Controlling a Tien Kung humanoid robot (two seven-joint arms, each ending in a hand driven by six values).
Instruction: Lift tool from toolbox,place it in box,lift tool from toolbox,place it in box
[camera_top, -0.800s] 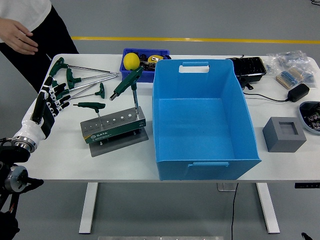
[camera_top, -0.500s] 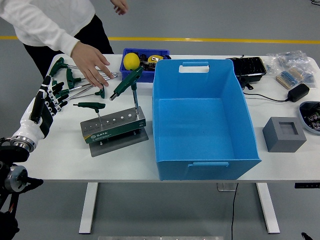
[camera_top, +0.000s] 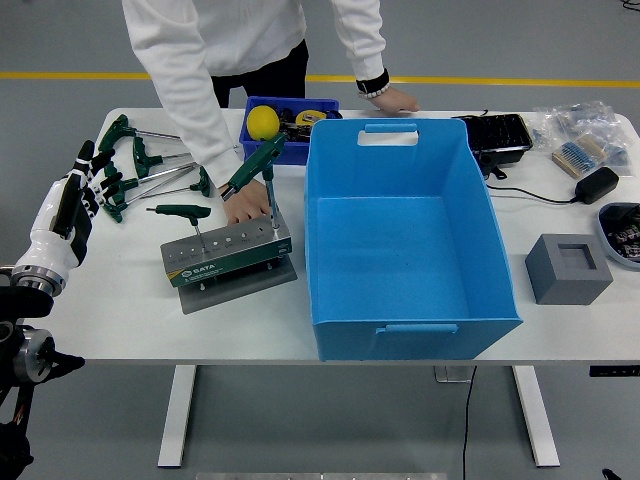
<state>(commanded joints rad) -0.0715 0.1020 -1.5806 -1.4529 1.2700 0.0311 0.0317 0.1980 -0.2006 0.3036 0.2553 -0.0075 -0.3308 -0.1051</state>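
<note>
A grey tool stand (camera_top: 228, 254) sits on the table left of the large blue box (camera_top: 402, 236). Two green T-handle keys stand in it: a tall one (camera_top: 256, 166) and a short one (camera_top: 181, 212). Several more green T-handle keys (camera_top: 140, 165) lie on the table at the back left. My left hand (camera_top: 72, 198) is at the table's left edge, fingers spread, holding nothing. A person leans over the far side; one hand (camera_top: 243, 205) rests on the stand's back edge, the other (camera_top: 392, 100) on the table behind the box. The blue box is empty.
A small blue bin (camera_top: 287, 122) with a yellow ball (camera_top: 263, 121) stands behind the stand. A grey foam block (camera_top: 567, 268), a black tray (camera_top: 497, 132), a black adapter (camera_top: 598, 184) with cable and bagged parts (camera_top: 585, 135) lie to the right.
The person has stepped in behind the table and moved one hand from the loose keys down to the stand. My left hand has risen a little.
</note>
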